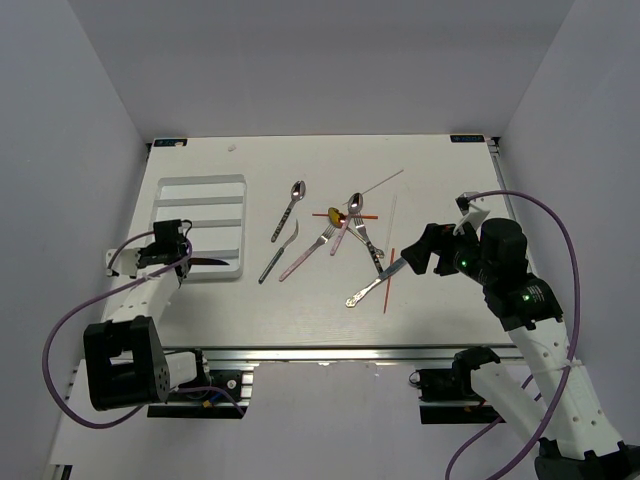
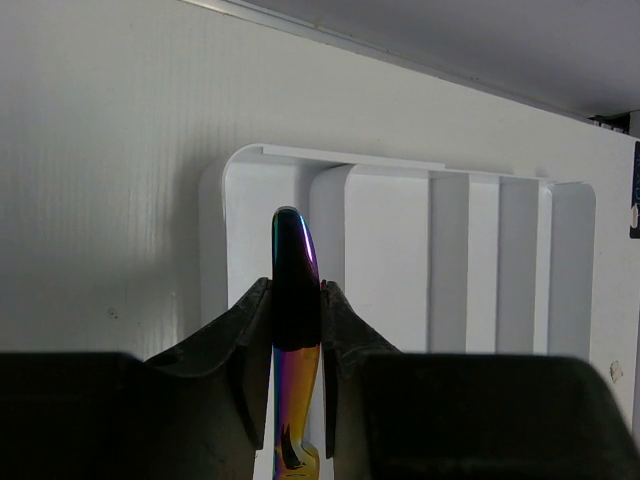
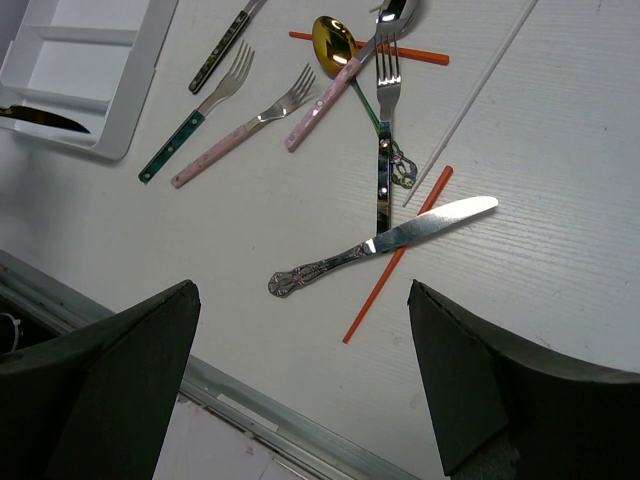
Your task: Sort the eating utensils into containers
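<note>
While the left gripper (image 2: 297, 300) pinches a dark knife (image 2: 296, 250) over the tray (image 1: 200, 182), the right gripper (image 3: 302, 290) gapes wide. A silver knife (image 3: 400, 238) lies beneath.

White table (image 1: 300, 315), grey walls (image 1: 60, 100), metal front rail (image 1: 330, 352)
</note>
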